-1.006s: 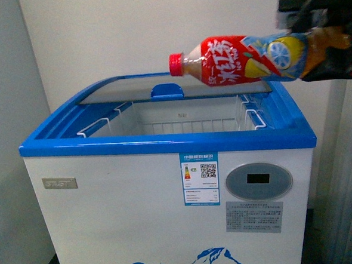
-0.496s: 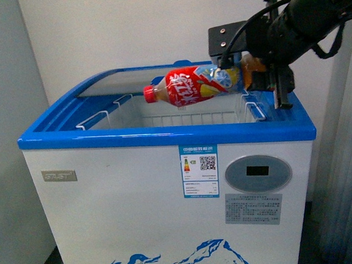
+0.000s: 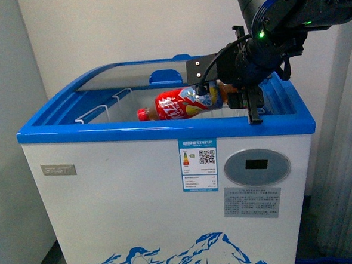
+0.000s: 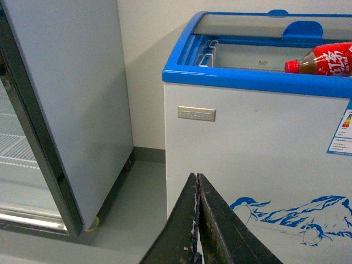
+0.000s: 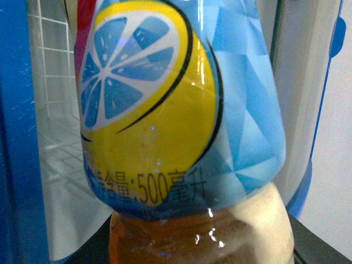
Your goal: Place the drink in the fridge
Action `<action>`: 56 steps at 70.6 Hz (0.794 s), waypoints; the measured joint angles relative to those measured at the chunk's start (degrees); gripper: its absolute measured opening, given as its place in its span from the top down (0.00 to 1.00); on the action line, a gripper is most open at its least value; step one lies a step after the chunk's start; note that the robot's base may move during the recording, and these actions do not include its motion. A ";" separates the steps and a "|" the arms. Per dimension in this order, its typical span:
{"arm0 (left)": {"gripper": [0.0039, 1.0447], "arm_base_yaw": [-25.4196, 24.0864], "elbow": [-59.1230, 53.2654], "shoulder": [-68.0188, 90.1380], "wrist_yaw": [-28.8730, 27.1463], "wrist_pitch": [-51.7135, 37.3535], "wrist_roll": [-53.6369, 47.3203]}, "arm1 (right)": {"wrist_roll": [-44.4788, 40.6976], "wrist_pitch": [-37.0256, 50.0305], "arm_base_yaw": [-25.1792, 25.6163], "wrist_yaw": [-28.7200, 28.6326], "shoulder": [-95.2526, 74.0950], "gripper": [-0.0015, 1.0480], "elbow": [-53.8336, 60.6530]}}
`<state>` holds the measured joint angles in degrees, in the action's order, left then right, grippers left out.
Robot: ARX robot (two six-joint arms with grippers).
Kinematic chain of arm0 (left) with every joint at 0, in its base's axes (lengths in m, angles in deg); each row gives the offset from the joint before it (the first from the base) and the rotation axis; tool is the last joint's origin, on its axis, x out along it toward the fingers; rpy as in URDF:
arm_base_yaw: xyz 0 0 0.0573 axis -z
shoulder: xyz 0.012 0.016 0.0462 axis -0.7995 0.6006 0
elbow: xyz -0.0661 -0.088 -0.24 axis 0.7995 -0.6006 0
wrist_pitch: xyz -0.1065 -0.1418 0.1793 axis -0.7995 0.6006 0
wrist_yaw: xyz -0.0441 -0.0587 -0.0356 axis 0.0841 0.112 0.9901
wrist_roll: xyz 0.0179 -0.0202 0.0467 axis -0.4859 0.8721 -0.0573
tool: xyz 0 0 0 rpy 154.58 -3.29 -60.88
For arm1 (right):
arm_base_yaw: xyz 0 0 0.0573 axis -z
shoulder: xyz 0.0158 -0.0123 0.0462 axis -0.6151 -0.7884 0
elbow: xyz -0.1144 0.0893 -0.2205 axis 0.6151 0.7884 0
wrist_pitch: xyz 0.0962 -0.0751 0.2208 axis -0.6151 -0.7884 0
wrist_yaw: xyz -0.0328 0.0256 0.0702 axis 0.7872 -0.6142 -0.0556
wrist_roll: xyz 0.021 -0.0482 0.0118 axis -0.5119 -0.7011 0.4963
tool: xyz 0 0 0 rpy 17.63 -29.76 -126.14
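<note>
Lower now than half a second ago, the red-labelled plastic drink bottle [image 3: 183, 104] lies nearly level inside the opening of the white chest fridge with blue rim [image 3: 164, 131], red cap toward 9 o'clock so it clears the slid-back glass lid; right fingers [image 3: 231, 99] clamp its base; left fingers [image 4: 198, 220] sit pressed together, idle.

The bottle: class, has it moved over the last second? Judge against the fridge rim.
Yes. The bottle has gone down and leftward, from above the fridge rim into its opening.
</note>
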<state>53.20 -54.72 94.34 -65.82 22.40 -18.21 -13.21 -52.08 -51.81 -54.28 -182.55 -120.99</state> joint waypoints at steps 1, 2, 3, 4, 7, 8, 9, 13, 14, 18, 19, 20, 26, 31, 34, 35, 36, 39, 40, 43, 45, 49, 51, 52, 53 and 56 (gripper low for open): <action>0.98 0.00 0.00 -0.33 0.00 0.31 0.00 | 0.04 0.04 -0.17 0.07 -0.09 0.59 -0.17; 0.98 0.00 0.00 -0.63 0.00 0.63 0.00 | 0.09 0.07 -0.24 0.11 -0.13 0.59 -0.24; 0.98 0.00 0.00 -0.96 0.00 0.94 0.00 | 0.09 0.07 -0.33 0.11 -0.17 0.59 -0.26; 0.98 0.00 0.00 -1.57 0.00 1.55 0.00 | 0.09 0.07 -0.42 0.11 -0.20 0.58 -0.26; 0.98 0.00 0.00 -2.51 0.00 2.47 0.00 | 0.11 0.09 -0.68 0.13 -0.31 0.51 -0.26; 0.98 0.00 0.00 -3.17 -0.02 3.06 0.00 | 0.28 0.09 -0.72 0.11 -0.33 0.49 -0.26; 0.98 0.00 0.00 -3.45 0.00 3.34 0.00 | 0.46 0.09 -0.81 -0.02 -0.42 0.45 -0.26; 0.98 0.00 0.00 -4.94 0.00 4.72 0.00 | 1.16 0.31 -0.94 -0.13 -0.42 0.37 -0.24; 0.98 0.00 0.00 -5.22 0.00 4.98 0.00 | 1.27 0.39 -0.94 -0.15 -0.42 0.36 -0.24; 0.98 0.00 0.00 -6.58 0.00 6.29 0.00 | 1.64 0.85 -0.96 -0.57 -0.42 0.27 -0.24; 0.98 0.00 0.00 -7.08 0.00 6.82 0.00 | 1.88 1.16 -0.94 -0.68 -0.42 0.24 -0.24; 0.98 0.00 0.00 -7.58 0.00 7.30 0.00 | 1.92 1.44 -0.94 -0.77 -0.42 0.21 -0.24; 0.98 0.00 0.00 -9.79 0.00 9.42 0.00 | 2.80 2.21 -0.85 -0.77 -0.13 0.08 -0.35; 0.98 0.00 0.00 -11.78 0.00 11.39 0.00 | 4.63 2.78 -0.50 -1.03 0.46 0.08 -0.42; 0.98 0.00 0.00 -12.59 0.00 12.20 0.00 | 6.47 3.06 -0.33 -0.98 0.87 0.08 -0.42; 0.98 0.00 0.00 -12.98 0.00 12.59 0.00 | 7.50 3.43 -0.22 -0.87 1.22 0.07 -0.42; 0.98 0.00 0.00 -13.18 0.00 12.79 0.00 | 7.74 3.69 -0.15 -0.68 1.40 0.07 -0.39; 0.98 0.00 0.00 -14.12 0.00 13.70 0.00 | 10.88 4.44 0.11 0.11 2.84 0.07 -0.04; 0.98 0.00 0.00 -14.29 0.00 13.88 0.00 | 11.67 4.44 0.20 0.31 3.19 0.07 0.11; 0.98 0.00 0.00 -15.12 0.00 14.75 0.00 | 16.41 5.07 0.61 0.87 5.99 0.07 1.88; 0.98 0.00 0.00 -15.78 -0.02 15.41 0.00 | 20.35 5.88 1.03 1.25 9.01 0.07 4.24; 0.98 0.00 0.00 -16.87 0.00 16.46 0.00 | 27.02 6.16 1.75 2.08 14.58 0.07 8.72; 0.98 0.00 0.00 -17.31 0.00 16.90 0.00 | 32.04 5.99 2.36 2.10 18.75 0.07 12.35; 0.98 0.00 0.00 -17.44 -0.02 17.05 0.00 | 32.70 5.79 2.54 2.03 19.85 0.07 13.27; 0.98 0.00 0.00 -17.73 0.00 17.31 0.00 | 36.00 5.35 2.86 1.99 22.05 0.07 15.21; 0.98 0.00 0.00 -18.36 0.00 17.99 0.00 | 42.82 3.56 3.78 1.20 27.85 0.07 20.52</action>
<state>53.20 -54.72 75.98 -65.82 40.39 -18.21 29.61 -48.52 -48.03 -53.08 -154.71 -100.47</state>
